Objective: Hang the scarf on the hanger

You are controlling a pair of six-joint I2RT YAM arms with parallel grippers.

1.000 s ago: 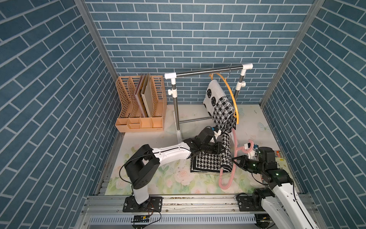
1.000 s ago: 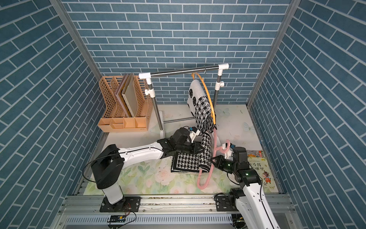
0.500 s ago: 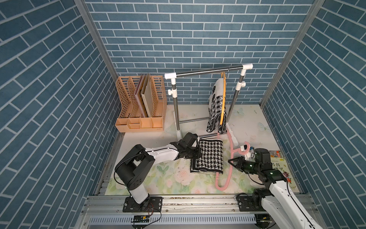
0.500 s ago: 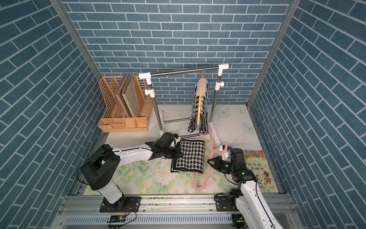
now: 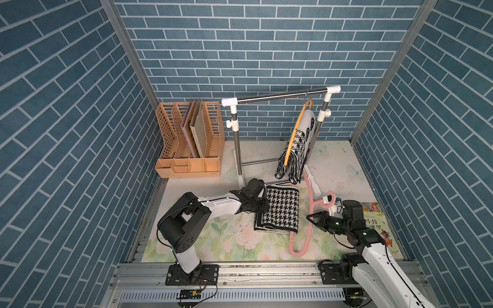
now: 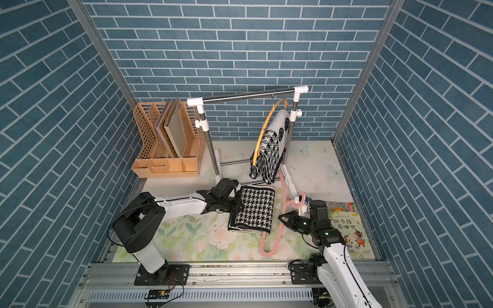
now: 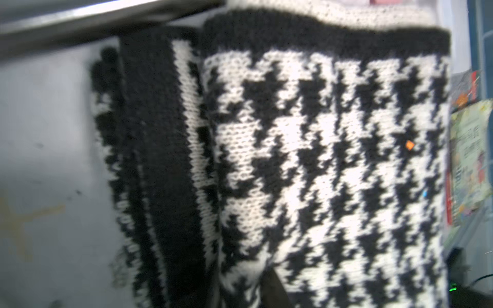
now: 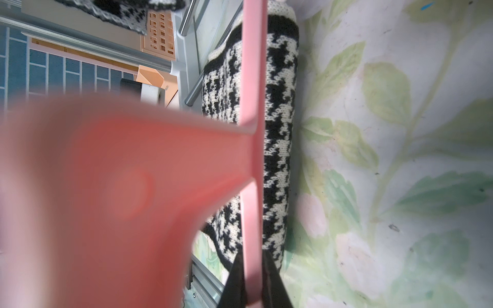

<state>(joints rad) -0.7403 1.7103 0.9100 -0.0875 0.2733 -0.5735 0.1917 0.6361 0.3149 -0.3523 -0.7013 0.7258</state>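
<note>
Has brought the houndstooth scarf [image 5: 280, 210] down since a second ago, from lifted beside the hung scarf [image 5: 300, 144] to folded flat on the flowered mat [image 5: 229, 240], and has drawn the left gripper [image 5: 262, 209] back low to the fold's left edge; has also left the orange hanger [image 5: 293, 134] on the rail [image 5: 280, 96] swung to a different tilt. Cannot make out the left gripper as spread or pressed together, neither from the top views nor from the blurred left wrist view: shows only one dark finger [image 7: 273, 289] low against the knit, touching or just beside the scarf's edge. Pinches the pink hanger [image 5: 306, 229] with the right gripper [image 5: 310, 217], jaws pressed together on the thin bar close to the neck, plain in the right wrist view. Holds there, likely, to keep the frame tilted up off the table during work with the cloth. Appears to lay the scarf's right edge over the hanger's inner bar, with that bar's curled end poking out from under the near corner, so seems partly threaded already. Keeps the scarf folded narrow, probably to fit within the frame's span. Reads as the end of the laying-down step, with the lift of the loaded hanger toward the rail not yet begun; risks slipping the cloth off the smooth bar on a tilted lift
</note>
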